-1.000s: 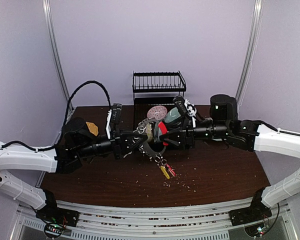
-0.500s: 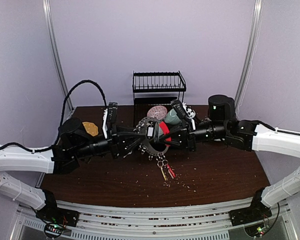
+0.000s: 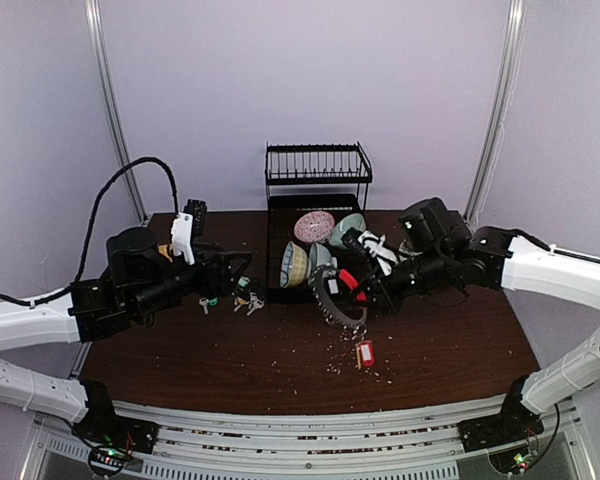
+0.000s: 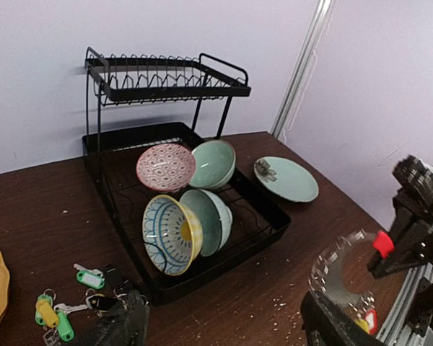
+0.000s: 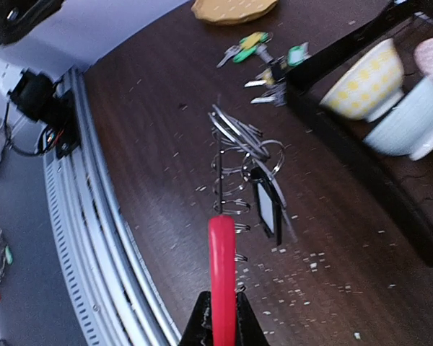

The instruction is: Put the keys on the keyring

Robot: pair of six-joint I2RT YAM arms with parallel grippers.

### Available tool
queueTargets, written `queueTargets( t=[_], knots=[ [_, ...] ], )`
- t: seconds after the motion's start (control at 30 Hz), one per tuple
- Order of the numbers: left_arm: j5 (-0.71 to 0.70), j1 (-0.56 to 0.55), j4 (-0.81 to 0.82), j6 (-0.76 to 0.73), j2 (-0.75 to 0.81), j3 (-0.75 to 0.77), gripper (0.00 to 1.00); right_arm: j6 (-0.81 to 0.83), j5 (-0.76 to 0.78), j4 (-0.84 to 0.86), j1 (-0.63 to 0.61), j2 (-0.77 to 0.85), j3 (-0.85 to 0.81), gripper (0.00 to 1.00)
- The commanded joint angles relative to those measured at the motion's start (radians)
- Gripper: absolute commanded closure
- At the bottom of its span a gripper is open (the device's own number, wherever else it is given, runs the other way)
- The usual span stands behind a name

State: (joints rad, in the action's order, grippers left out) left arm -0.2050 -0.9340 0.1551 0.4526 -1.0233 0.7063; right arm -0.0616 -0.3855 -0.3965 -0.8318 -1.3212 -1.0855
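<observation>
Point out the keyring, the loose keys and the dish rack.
keyring (image 5: 221,259): right wrist view, on its red sleeve.
keys (image 4: 92,278): left wrist view, on a green tag.
dish rack (image 3: 318,180): top external view, upper tier's front rail.

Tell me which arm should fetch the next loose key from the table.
Left. The left gripper is open and empty, right by the loose keys on the table, while the right gripper is shut on the keyring, holding its red sleeve.

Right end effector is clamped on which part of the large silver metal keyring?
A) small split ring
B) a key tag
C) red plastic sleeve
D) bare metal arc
C: in the right wrist view the red plastic sleeve of the large silver metal keyring sits clamped in the right end effector.
</observation>
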Motion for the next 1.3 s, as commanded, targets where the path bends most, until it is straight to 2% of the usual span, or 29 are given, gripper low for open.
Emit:
queueTargets(
  t=[0.0, 0.07, 0.33, 0.53, 0.83, 1.0, 1.07, 1.17, 1.27],
  knots=[
    [-0.079, 0.017, -0.079, -0.018, -0.014, 0.018, 0.23, 0.035, -0.257, -0.056, -0.083, -0.084, 0.014, 1.0],
    [-0.078, 0.035, -0.106, -0.01, -0.029, 0.02, 0.23, 0.04, -0.347, -0.053, -0.089, -0.122, 0.035, 1.0],
    [0.016, 0.193, -0.164, 0.07, -0.125, -0.003, 0.22, 0.047, -0.423, -0.057, -0.03, -0.28, 0.106, 1.0],
    [0.043, 0.231, -0.127, 0.076, -0.187, -0.02, 0.23, 0.053, -0.325, -0.071, 0.06, -0.402, 0.101, 1.0],
    [0.041, 0.26, -0.111, 0.071, -0.223, -0.047, 0.23, 0.106, -0.172, -0.15, 0.111, -0.506, 0.01, 0.98],
    [0.038, 0.278, -0.11, 0.059, -0.242, -0.051, 0.24, 0.112, 0.0, -0.194, 0.132, -0.538, -0.034, 0.86],
    [0.04, 0.285, -0.102, 0.054, -0.249, -0.053, 0.24, 0.109, 0.086, -0.218, 0.133, -0.557, -0.061, 0.72],
    [0.047, 0.308, -0.094, 0.041, -0.274, -0.048, 0.24, 0.097, 0.199, -0.244, 0.134, -0.561, -0.09, 0.64],
    [0.098, 0.357, -0.084, 0.03, -0.318, -0.024, 0.24, 0.084, 0.229, -0.241, 0.134, -0.517, -0.097, 0.58]
  ],
)
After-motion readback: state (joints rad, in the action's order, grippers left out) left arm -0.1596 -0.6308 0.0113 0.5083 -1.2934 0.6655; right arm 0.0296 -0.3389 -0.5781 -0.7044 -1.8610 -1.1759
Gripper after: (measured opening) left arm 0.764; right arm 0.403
